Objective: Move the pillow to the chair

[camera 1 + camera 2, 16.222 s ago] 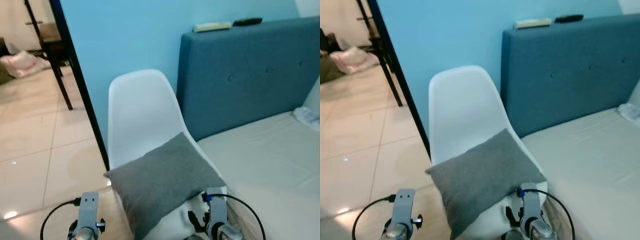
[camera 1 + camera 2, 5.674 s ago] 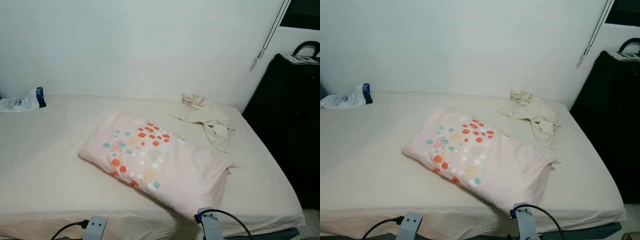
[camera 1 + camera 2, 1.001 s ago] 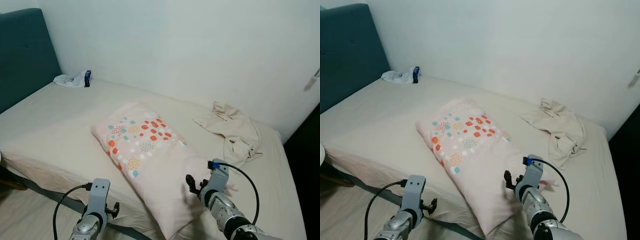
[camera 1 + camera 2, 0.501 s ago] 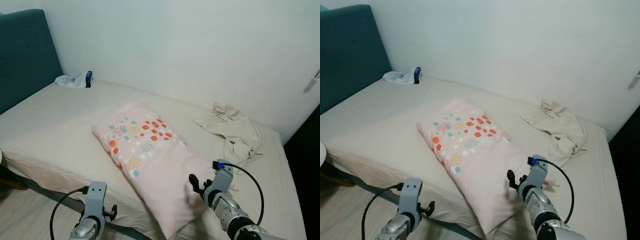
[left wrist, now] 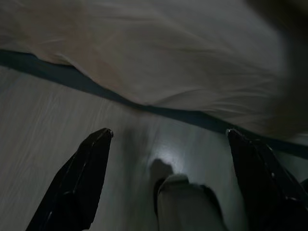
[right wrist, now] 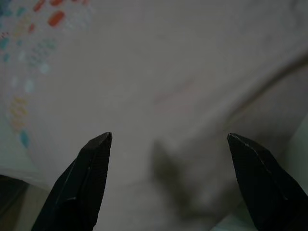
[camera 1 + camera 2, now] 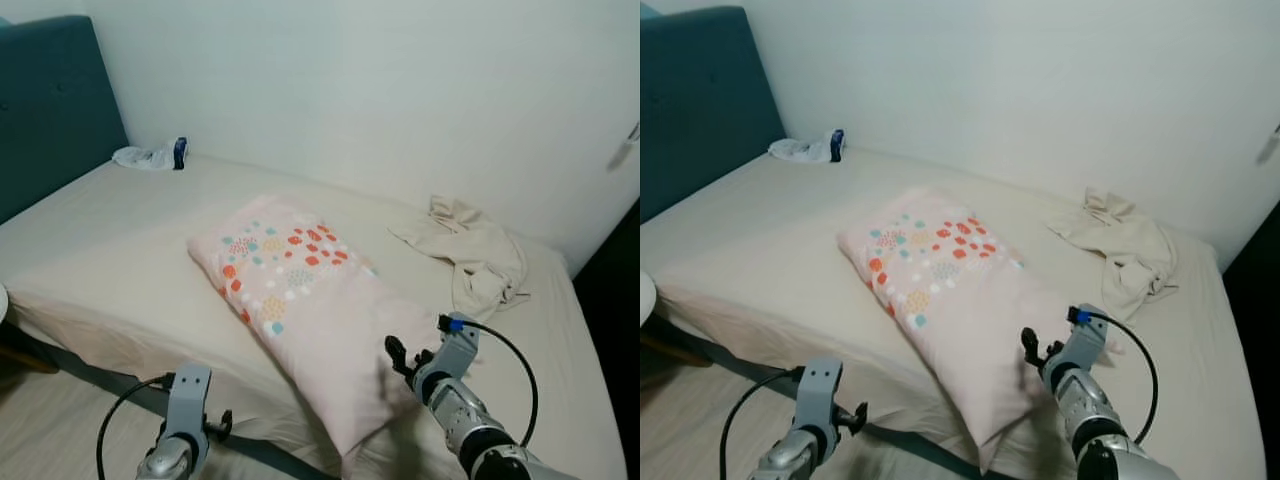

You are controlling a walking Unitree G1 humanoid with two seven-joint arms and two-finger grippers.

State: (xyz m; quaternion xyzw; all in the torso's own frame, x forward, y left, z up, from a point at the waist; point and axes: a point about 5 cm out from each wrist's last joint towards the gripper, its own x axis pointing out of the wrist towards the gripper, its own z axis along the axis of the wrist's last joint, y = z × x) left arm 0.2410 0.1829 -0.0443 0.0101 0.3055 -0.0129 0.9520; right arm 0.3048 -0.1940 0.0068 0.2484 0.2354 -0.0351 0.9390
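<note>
Right gripper (image 6: 168,144) poised at the pink pillow's (image 7: 310,300) near end.

Nearest, the left gripper (image 5: 168,139) is held low over the floor (image 5: 57,125) beside the bed (image 7: 100,250), fingers spread wide, nothing held. The right gripper's fingers are likewise spread wide and empty, just short of the pillow, which lies diagonally mid-bed. Farther off, a crumpled beige cloth (image 7: 475,250) and a plastic bag (image 7: 150,156) are seen by the wall.
</note>
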